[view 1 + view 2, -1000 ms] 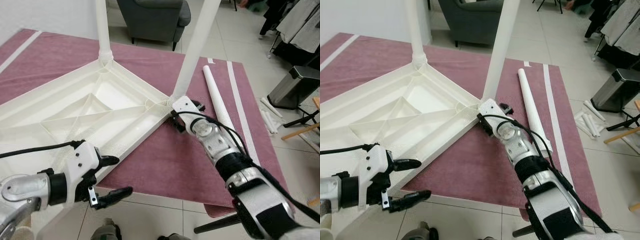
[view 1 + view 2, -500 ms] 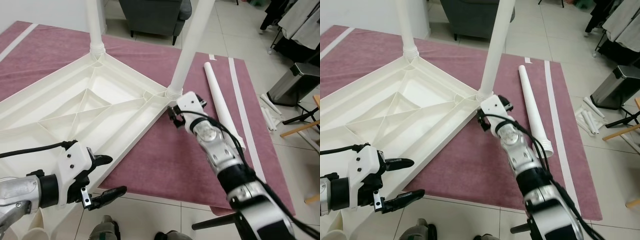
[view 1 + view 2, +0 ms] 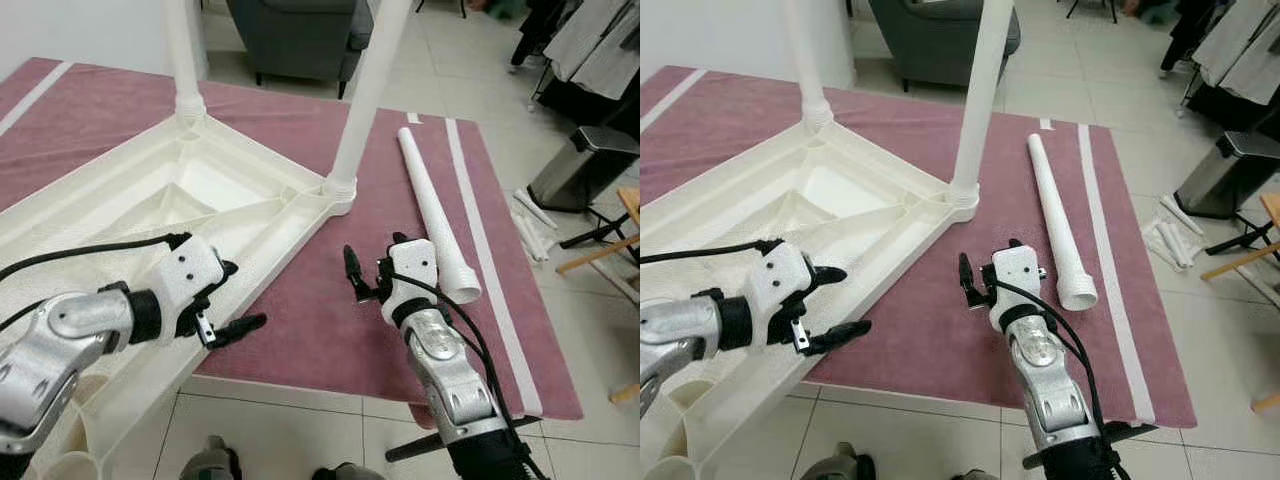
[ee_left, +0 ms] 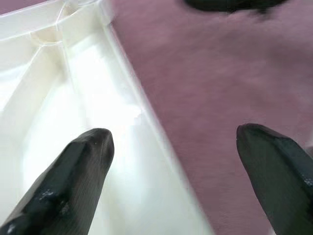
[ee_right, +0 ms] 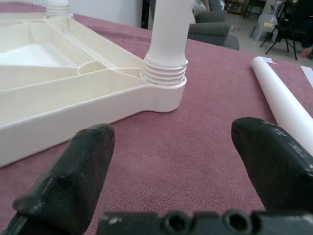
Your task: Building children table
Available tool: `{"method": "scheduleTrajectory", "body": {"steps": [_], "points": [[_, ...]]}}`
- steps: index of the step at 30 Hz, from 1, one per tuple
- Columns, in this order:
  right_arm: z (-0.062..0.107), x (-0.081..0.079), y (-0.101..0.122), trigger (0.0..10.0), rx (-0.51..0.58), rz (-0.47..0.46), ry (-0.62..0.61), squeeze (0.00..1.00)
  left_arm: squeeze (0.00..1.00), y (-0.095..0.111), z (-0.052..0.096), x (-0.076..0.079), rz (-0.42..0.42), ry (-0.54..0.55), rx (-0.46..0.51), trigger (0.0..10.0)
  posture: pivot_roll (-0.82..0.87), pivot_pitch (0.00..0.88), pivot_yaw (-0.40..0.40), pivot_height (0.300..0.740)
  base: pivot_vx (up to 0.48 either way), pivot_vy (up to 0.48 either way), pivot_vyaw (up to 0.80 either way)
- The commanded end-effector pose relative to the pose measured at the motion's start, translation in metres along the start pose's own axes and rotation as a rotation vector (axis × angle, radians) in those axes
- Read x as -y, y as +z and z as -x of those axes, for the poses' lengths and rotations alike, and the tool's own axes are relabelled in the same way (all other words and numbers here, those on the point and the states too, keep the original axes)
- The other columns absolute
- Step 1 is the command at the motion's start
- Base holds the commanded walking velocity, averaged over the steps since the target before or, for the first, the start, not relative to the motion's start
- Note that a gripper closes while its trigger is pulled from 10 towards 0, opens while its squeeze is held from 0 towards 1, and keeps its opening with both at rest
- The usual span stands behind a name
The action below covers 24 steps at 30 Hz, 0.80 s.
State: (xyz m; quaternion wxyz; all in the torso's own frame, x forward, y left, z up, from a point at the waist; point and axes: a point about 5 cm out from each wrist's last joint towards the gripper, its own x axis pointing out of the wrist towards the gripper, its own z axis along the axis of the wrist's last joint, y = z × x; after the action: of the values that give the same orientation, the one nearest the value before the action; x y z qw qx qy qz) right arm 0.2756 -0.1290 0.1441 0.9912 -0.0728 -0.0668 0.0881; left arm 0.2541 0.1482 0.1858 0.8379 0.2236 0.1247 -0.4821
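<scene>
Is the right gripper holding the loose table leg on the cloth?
No, the right gripper is open over the cloth, beside the loose leg.

A tiled floor [image 3: 470, 60] carries everything here. On it stands a table under a dark pink cloth [image 3: 310, 300] with a pale stripe [image 3: 490, 250] along its right side and another at the far left. On the cloth rests a white table top [image 3: 130, 230], turned upside down, its near corner jutting out past the cloth's edge, above the tiles. Just beside it, on the cloth, lies a loose white leg [image 3: 432, 215]. On the tiles to the right stand a metal bin [image 3: 580, 170] and some small white tubes [image 3: 530, 215].
</scene>
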Motion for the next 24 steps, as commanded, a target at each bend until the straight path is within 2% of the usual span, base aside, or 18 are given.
{"method": "scheduleTrajectory", "body": {"steps": [1,5,6,7,8,9,10,11,12,13,14,17,18,20,21,23,24], "points": [[0.003,0.003,0.003,10.0,0.002,-0.016,-0.007,0.0,0.0,-0.008,-0.005,-0.009,0.015,0.143,-0.058,10.0,0.14,0.055,-0.008,0.74,0.0,0.0,0.0],[0.004,0.003,0.012,10.0,0.021,-0.016,-0.011,0.0,0.0,-0.013,-0.017,-0.027,0.094,0.226,-0.082,10.0,0.13,0.056,0.005,0.74,0.0,0.0,0.0],[0.004,0.003,0.012,10.0,0.021,-0.016,-0.011,0.0,0.0,-0.013,-0.017,-0.027,0.094,0.226,-0.082,10.0,0.13,0.056,0.005,0.74,0.0,0.0,0.0],[0.004,0.003,0.015,10.0,0.025,-0.022,-0.016,0.0,0.0,-0.016,-0.019,-0.039,0.157,0.279,-0.079,10.0,0.13,0.055,0.008,0.74,0.0,0.0,0.0],[0.005,0.003,0.016,10.0,0.026,-0.026,-0.016,0.0,0.0,-0.019,-0.019,-0.042,0.161,0.295,-0.093,9.1,0.13,0.056,0.008,0.74,0.0,0.0,0.0],[0.005,0.003,0.016,10.0,0.026,-0.026,-0.016,0.0,0.0,-0.019,-0.019,-0.042,0.161,0.295,-0.093,9.1,0.13,0.056,0.008,0.74,0.0,0.0,0.0],[0.006,0.003,0.016,10.0,0.027,-0.028,-0.015,0.0,0.0,-0.02,-0.019,-0.044,0.159,0.303,-0.103,8.0,0.13,0.056,0.008,0.74,0.0,0.0,0.0],[0.007,0.002,0.016,10.0,0.027,-0.031,-0.012,0.0,0.0,-0.022,-0.018,-0.041,0.152,0.289,-0.11,7.8,0.13,0.056,0.009,0.74,0.0,0.0,0.0],[0.008,0.002,0.017,10.0,0.027,-0.033,-0.009,0.0,0.0,-0.023,-0.018,-0.04,0.149,0.278,-0.114,7.8,0.13,0.056,0.009,0.74,0.0,0.0,0.0],[0.008,0.001,0.017,10.0,0.026,-0.033,-0.007,0.0,0.0,-0.024,-0.018,-0.035,0.148,0.251,-0.119,8.9,0.13,0.056,0.009,0.74,0.0,0.0,0.0],[0.009,0.001,0.017,10.0,0.024,-0.034,-0.006,0.0,0.0,-0.026,-0.019,-0.029,0.144,0.211,-0.126,8.8,0.13,0.057,0.008,0.74,0.0,0.0,0.0],[0.009,0.001,0.016,10.0,0.02,-0.034,-0.006,0.0,0.0,-0.03,-0.022,-0.022,0.143,0.189,-0.147,9.1,0.13,0.057,0.009,0.74,0.0,0.0,0.0],[0.009,0.001,0.017,10.0,0.019,-0.034,-0.005,0.0,0.0,-0.036,-0.027,-0.022,0.14,0.207,-0.177,7.7,0.13,0.059,0.008,0.74,0.0,0.0,0.0],[0.009,0.001,0.017,10.0,0.018,-0.034,-0.005,0.0,0.0,-0.038,-0.029,-0.022,0.137,0.215,-0.188,7.7,0.13,0.059,0.008,0.74,0.0,0.0,0.0],[0.009,0.001,0.018,10.0,0.018,-0.034,-0.004,0.0,0.0,-0.04,-0.031,-0.022,0.135,0.22,-0.196,5.5,0.13,0.059,0.008,0.74,0.0,0.0,0.0],[0.009,0.001,0.018,10.0,0.018,-0.034,-0.004,0.0,0.0,-0.041,-0.032,-0.022,0.135,0.224,-0.201,5.5,0.13,0.059,0.008,0.74,0.0,0.0,0.0],[0.009,0.001,0.018,10.0,0.016,-0.034,-0.003,0.0,0.0,-0.041,-0.034,-0.023,0.139,0.228,-0.205,4.1,0.13,0.062,0.008,0.74,0.0,0.0,0.0]]}}
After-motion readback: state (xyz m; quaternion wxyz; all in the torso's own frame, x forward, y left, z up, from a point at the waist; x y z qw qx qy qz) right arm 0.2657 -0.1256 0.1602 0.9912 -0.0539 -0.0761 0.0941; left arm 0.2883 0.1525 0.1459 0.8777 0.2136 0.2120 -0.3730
